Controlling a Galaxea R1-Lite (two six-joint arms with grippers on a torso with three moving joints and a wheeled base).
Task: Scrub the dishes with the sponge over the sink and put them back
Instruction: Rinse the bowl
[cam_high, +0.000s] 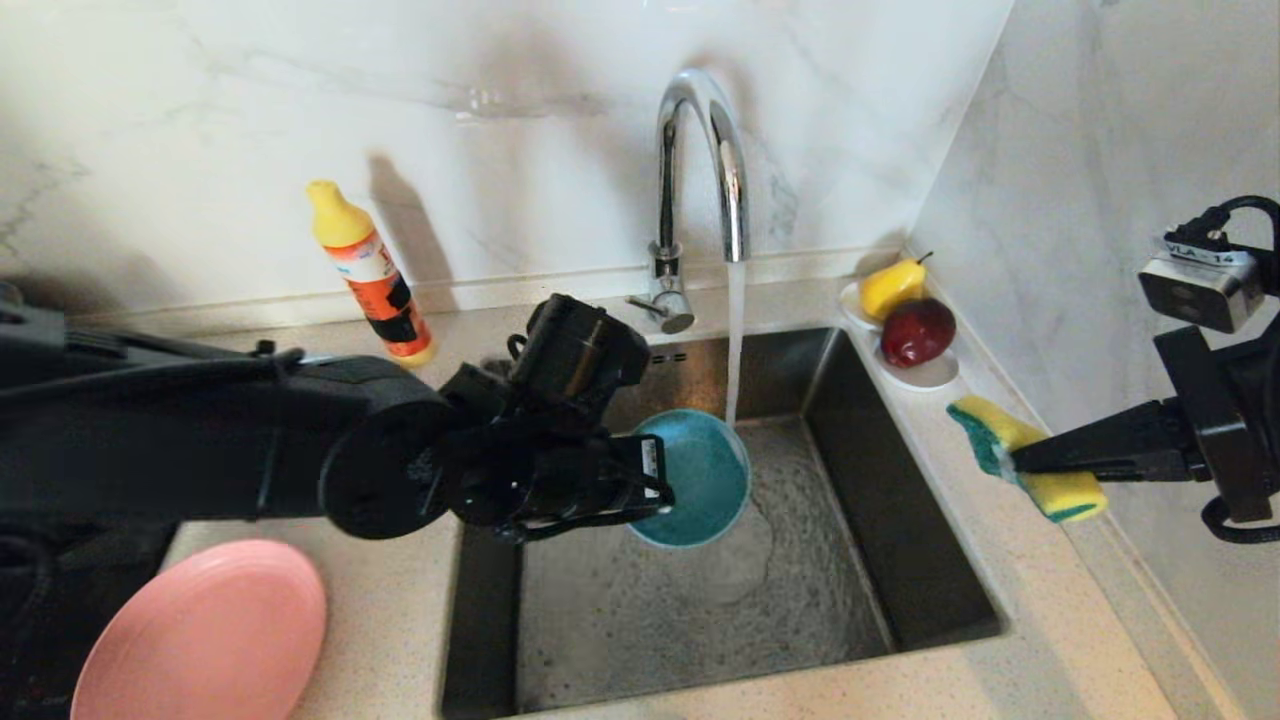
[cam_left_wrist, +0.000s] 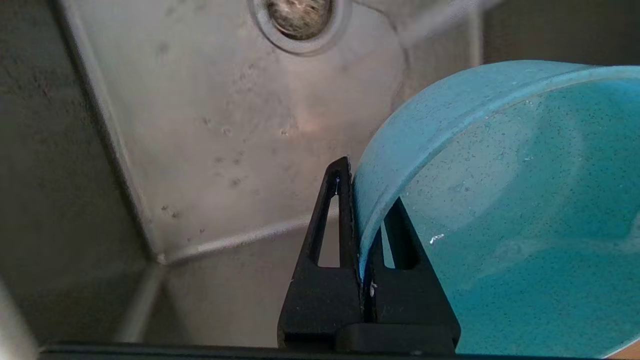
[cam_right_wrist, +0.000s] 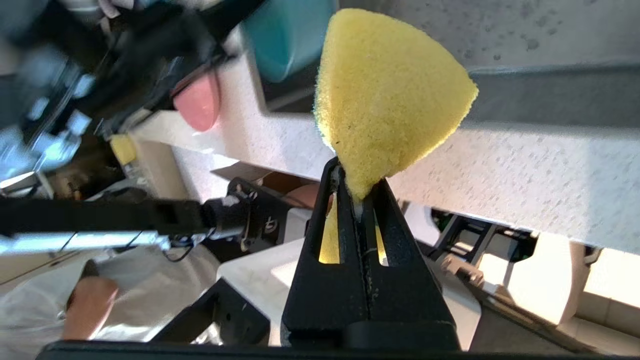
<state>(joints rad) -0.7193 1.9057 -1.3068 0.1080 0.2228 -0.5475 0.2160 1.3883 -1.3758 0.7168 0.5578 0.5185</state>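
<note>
Sink (cam_high: 900, 560), square brushed stainless steel basin, is set into a speckled beige countertop (cam_high: 1000, 640); its round drain strainer (cam_left_wrist: 300, 20) shows in the left wrist view. Chrome gooseneck faucet (cam_high: 700, 170) stands at the back rim, and a stream of water (cam_high: 736, 340) runs from it into the basin. Left arm reaches in from the left over the basin. Left gripper (cam_left_wrist: 361, 220) is clamped on the rim of a teal round bowl (cam_high: 700, 480), one finger outside the wall and one inside; the bowl is held tilted above the sink floor, just beside the stream. Salmon-pink round plate (cam_high: 200, 630) lies on the counter left of the sink. Right gripper (cam_right_wrist: 357, 185) hangs over the counter to the right of the sink, closed tight on a small yellow sponge with a green scouring layer (cam_high: 1030, 470), which sticks out beyond the fingertips. Orange bottle with a yellow cap (cam_high: 370, 270) stands against the wall. Small white dish (cam_high: 925, 372) in the back right corner holds a yellow pear (cam_high: 890, 287) and a dark red apple (cam_high: 917, 332).
</note>
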